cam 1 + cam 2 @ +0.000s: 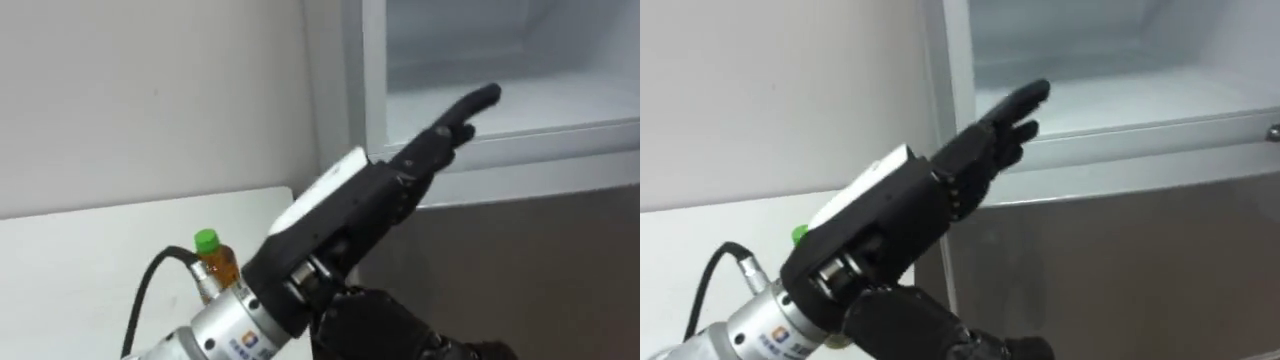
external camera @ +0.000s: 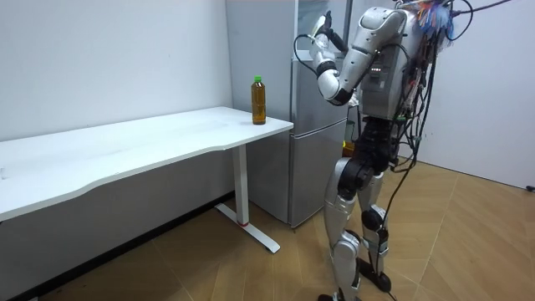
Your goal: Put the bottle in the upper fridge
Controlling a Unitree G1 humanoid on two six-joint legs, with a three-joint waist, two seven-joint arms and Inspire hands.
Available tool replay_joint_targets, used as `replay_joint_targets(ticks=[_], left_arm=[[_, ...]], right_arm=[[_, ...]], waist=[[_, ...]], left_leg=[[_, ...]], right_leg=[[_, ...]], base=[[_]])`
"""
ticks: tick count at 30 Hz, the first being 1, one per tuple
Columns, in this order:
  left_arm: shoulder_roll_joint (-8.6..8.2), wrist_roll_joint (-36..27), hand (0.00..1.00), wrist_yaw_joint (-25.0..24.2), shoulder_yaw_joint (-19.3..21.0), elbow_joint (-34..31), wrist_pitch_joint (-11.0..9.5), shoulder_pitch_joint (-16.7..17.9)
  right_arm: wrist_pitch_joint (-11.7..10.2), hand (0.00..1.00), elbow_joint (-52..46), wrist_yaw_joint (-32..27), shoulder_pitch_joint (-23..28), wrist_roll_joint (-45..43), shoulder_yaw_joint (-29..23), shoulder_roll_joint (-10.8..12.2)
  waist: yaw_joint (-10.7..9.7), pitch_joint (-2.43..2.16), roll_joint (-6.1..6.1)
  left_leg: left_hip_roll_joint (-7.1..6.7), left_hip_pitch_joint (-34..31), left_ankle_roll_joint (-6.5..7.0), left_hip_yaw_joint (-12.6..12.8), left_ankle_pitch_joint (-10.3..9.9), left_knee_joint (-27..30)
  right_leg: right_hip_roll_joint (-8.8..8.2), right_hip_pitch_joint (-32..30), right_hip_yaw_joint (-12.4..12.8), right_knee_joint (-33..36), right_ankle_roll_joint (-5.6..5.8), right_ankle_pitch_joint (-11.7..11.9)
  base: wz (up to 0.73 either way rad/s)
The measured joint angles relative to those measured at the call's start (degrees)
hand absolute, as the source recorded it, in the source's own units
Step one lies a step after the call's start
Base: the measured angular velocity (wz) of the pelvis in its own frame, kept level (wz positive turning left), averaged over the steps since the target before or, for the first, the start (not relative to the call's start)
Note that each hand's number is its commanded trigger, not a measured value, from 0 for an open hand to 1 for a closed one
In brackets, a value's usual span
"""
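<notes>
The left hand and its wrist hide the bottle below its green cap and neck, while the lower edge cuts off the left thumb

The left hand rises from the lower left with its fingers held straight, slanting up and to the right toward the open upper compartment of the fridge. The fingertips lie in front of the compartment's pale floor; contact cannot be told. Below runs the closed grey lower door. Behind the hand, the green cap of the bottle peeks out over the white table. The dark left thumb sits at the bottom edge.
</notes>
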Motion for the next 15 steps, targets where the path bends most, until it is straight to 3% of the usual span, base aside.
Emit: replay_joint_targets(ticks=[3, 5, 9, 12, 15], left_arm=[[0.59, 1.2, 0.0, 0.66, 3.53, -1.24, -1.53, 0.59], [1.66, 2.56, 0.0, 2.33, 7.67, -1.78, -2.93, 3.31], [1.75, 4.61, 0.0, 5.61, 12.72, -2.67, -4.24, 8.43], [1.65, 4.49, 0.0, 7.54, 17.28, -2.78, -4.97, 11.8], [1.59, 4.42, 0.0, 10.25, 22.41, -3.01, -7.36, 15.4]], right_arm=[[-0.04, 0.0, -0.05, -0.13, 0.45, -0.26, 0.05, 0.29], [-0.12, 0.0, -0.14, 0.05, 0.93, -1.08, -0.48, 0.14], [-1.17, 0.0, -0.13, 0.23, 2.07, -1.5, -1.4, 0.44], [-1.89, 0.0, -0.25, 0.25, 3.48, -1.31, -1.65, 0.33], [-2.93, 0.0, -0.83, 0.25, 4.61, -0.66, -3.41, 0.52]], waist=[[1.93, 0.04, -0.1], [2.88, -0.26, 0.35], [3.58, -0.19, 0.3], [5.38, -0.27, 0.42], [6.69, -0.3, 0.44]], left_leg=[[0.0, 0.08, 0.0, -0.06, 0.0, 0.3], [-0.02, 0.18, 0.0, -0.07, 0.0, 0.33], [-0.31, 0.11, -0.01, -1.59, 0.01, 0.88], [-0.46, -0.03, 0.01, -1.67, 0.07, 1.23], [-0.71, 0.06, 0.07, -1.73, 0.2, 1.3]], right_leg=[[-0.02, 0.26, -0.28, -0.03, 0.0, 0.0], [-0.02, 0.78, -0.38, -0.16, 0.01, -0.01], [-0.01, 2.01, -1.74, -1.29, 0.03, -0.02], [-0.14, 2.05, -1.93, -1.4, -0.16, -0.4], [-0.46, 1.93, -1.89, -0.88, -0.07, -1.11]], base=[[0.0], [0.02], [0.18], [0.01], [0.02]])
